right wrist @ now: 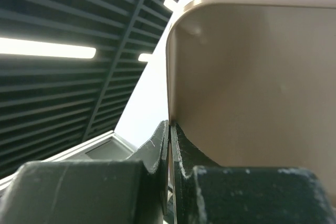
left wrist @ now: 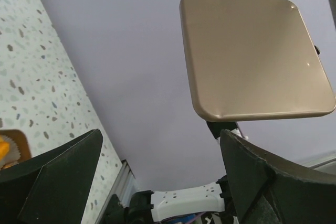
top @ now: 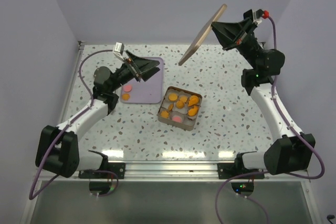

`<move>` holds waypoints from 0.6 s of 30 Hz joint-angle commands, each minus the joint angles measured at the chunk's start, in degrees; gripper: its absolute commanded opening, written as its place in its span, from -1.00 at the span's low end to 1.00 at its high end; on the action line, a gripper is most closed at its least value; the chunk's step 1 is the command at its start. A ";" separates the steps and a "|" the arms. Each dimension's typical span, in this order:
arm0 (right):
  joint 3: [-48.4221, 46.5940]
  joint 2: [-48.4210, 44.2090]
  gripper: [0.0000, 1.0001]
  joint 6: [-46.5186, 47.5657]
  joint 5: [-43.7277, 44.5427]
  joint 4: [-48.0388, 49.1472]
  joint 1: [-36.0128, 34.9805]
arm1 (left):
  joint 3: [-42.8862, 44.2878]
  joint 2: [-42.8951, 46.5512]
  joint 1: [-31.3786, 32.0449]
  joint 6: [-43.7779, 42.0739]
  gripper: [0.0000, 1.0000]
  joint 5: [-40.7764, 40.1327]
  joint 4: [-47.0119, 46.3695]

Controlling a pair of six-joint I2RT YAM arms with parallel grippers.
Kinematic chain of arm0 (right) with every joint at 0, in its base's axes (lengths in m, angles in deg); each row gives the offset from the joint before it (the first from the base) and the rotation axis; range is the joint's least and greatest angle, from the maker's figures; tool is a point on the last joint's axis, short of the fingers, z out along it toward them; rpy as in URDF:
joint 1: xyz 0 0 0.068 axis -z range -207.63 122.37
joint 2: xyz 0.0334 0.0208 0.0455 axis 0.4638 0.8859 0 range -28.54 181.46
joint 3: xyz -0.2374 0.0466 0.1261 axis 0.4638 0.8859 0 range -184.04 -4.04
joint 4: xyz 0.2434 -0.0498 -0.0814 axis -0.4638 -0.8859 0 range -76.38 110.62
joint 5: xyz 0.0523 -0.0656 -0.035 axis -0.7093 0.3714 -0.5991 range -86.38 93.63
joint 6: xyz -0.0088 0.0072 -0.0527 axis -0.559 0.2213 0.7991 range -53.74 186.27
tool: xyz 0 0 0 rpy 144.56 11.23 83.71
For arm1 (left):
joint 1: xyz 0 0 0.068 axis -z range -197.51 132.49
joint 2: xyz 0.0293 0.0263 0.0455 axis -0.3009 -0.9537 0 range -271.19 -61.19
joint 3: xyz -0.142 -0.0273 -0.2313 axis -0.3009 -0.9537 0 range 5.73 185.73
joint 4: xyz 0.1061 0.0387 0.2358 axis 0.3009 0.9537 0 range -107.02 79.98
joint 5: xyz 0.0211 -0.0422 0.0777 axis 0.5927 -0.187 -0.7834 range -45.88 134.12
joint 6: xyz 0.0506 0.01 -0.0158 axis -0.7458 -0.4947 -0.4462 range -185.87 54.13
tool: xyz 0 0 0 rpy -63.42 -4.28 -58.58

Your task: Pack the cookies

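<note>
Probably light, stiff, crumbly cookies (top: 181,106): pinch gently across the rim. Mostly in the box (top: 162,115) mid-worktop, a pink cookie (top: 126,87) on the lilac tray (top: 152,97). Left gripper (top: 154,70) spread, empty; right gripper (top: 215,25) clamped on the lid (top: 202,35).

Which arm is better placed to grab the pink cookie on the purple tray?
Left. The left claw, open, hangs over the tray near the pink cookie; the right claw is shut on the tan lid, held up high.

The top camera looks down from behind me. Both wrist cameras look up at one tan lid (left wrist: 252,56), the right one closest.
</note>
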 commanded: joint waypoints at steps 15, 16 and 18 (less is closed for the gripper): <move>-2.98 3.97 -1.00 -16.01 5.93 13.10 -10.93 | 7.41 -12.82 9.41 18.52 1.00 -12.75 -34.87; -2.89 4.15 -1.00 -16.01 6.02 13.28 -11.19 | 7.59 -13.08 9.41 18.87 1.00 -12.75 -35.57; -2.11 4.24 -1.00 -16.18 6.46 13.89 -11.28 | 7.85 -13.52 9.50 20.02 1.00 -12.93 -37.76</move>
